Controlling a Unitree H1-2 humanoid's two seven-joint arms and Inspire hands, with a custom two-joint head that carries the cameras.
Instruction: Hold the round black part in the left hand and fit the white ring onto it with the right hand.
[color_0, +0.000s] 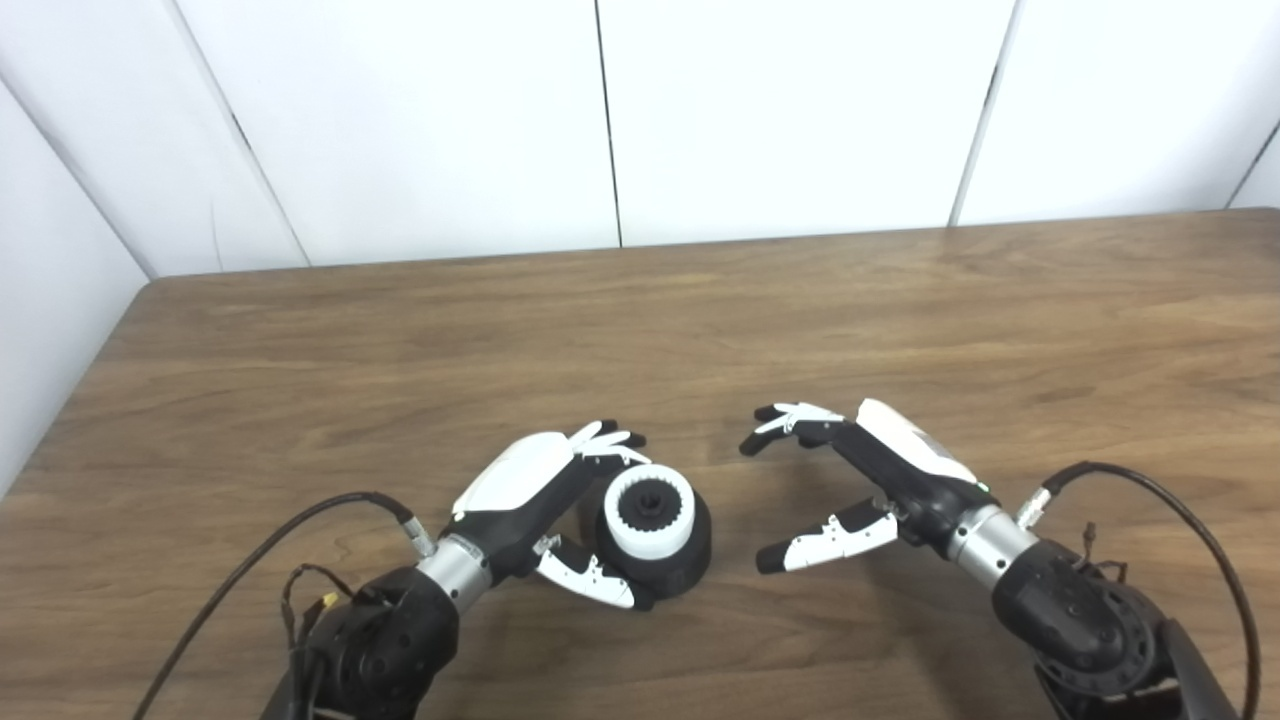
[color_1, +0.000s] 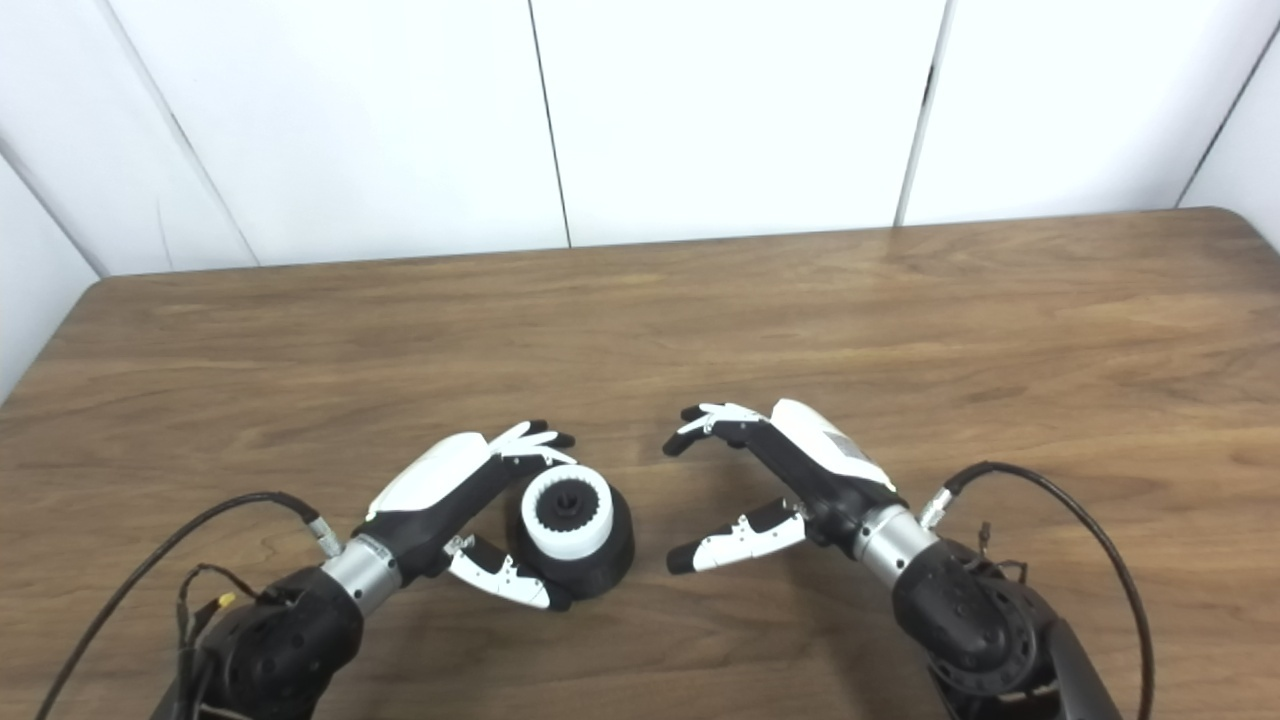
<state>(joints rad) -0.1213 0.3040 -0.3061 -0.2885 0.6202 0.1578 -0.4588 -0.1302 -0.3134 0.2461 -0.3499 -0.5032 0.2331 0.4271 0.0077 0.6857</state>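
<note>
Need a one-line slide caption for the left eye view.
White ring seated on round black part, cradled by the left hand; right hand open beside it.

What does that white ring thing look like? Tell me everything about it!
The white ring is round and smooth outside, like plastic, with little teeth around its inner hole. It sits flat on top of the round black part, whose dark hub shows through the middle. The left hand curls around the black part; its fingertips reach the ring's far edge.
</note>
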